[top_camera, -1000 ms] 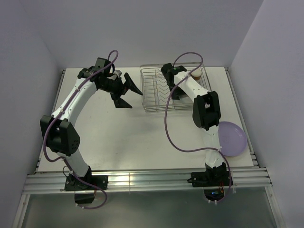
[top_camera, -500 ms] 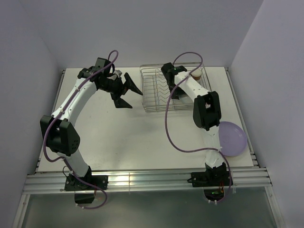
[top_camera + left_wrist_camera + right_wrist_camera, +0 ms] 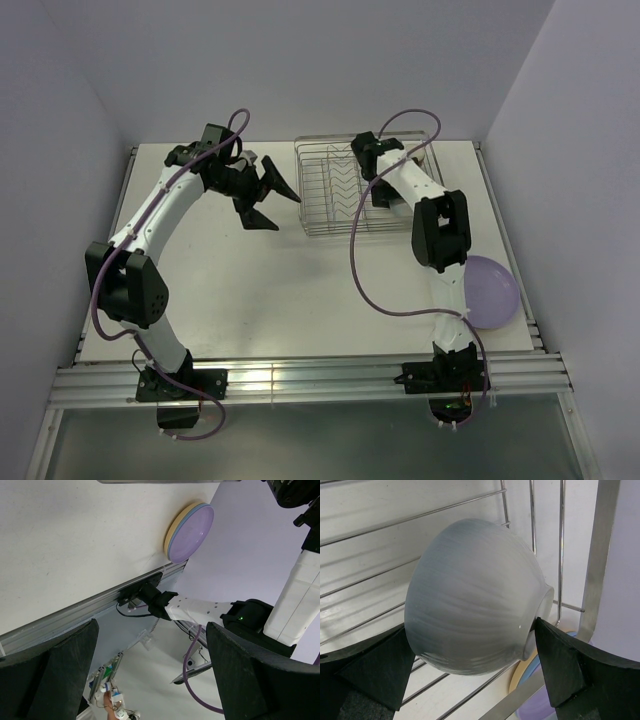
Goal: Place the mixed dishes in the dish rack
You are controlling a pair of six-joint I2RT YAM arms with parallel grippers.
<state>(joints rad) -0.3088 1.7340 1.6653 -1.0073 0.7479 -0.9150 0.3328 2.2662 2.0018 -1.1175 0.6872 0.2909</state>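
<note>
- Over the rack (image 3: pixel 318 190), a small shift of the right arm toward the far right side since one second ago.
- Behind that arm now, the cup, seen before at the far right corner of the rack and partly hidden from the top view at this moment.
- In the right claw (image 3: pixel 470 627), the bowl (image 3: pixel 475 595), lying on its side between both open fingers, foot ring against the finger on the right of the wrist view.
- Under the bowl, only rack wires; not possible to tell whether touching them or just above.
- Just beside the left wall of the rack, the left claw (image 3: pixel 288 211), spread wide, holding nothing, in the same place as before.
- At the near right edge of the table (image 3: pixel 250 290), well apart from the rack, the plates (image 3: pixel 190 530) in one stack: purple on top, blue under it, yellow lowest.
- Partly over this stack in the top view, the right arm's lower link and its purple cable (image 3: pixel 365 290).
</note>
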